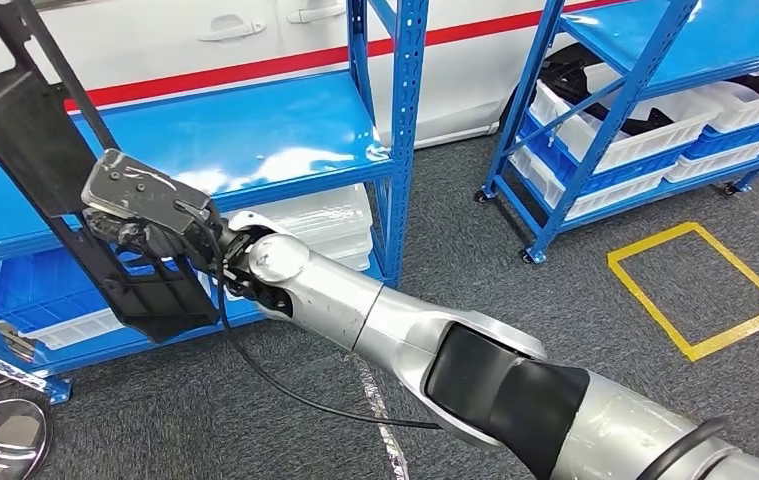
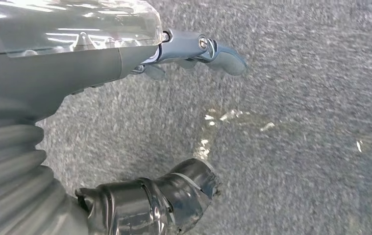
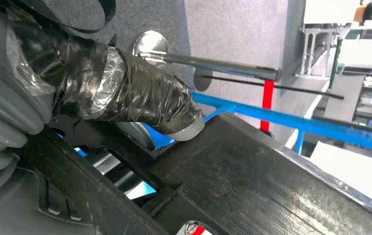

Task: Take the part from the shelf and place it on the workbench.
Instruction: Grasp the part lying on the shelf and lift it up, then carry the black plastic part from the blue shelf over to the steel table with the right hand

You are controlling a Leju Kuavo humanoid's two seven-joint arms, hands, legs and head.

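The right hand (image 3: pixel 76 93) fills the near side of the picture, its grey ribbed cover at the edge and a thick thumb (image 3: pixel 144 100) wrapped in black tape reaching out from it. The thumb's grey tip presses on the edge of a large black plastic part (image 3: pixel 252 181), a broad, scuffed panel with slotted openings and ribs near the hand. Beyond the part runs a blue shelf rail (image 3: pixel 291 122), and past it a slim grey rod (image 3: pixel 218 66) and a thinner dark rod, each ending in a round metal disc (image 3: pixel 150 45), over grey carpet (image 3: pixel 233 29). A red belt runs from the grey rod's top end.
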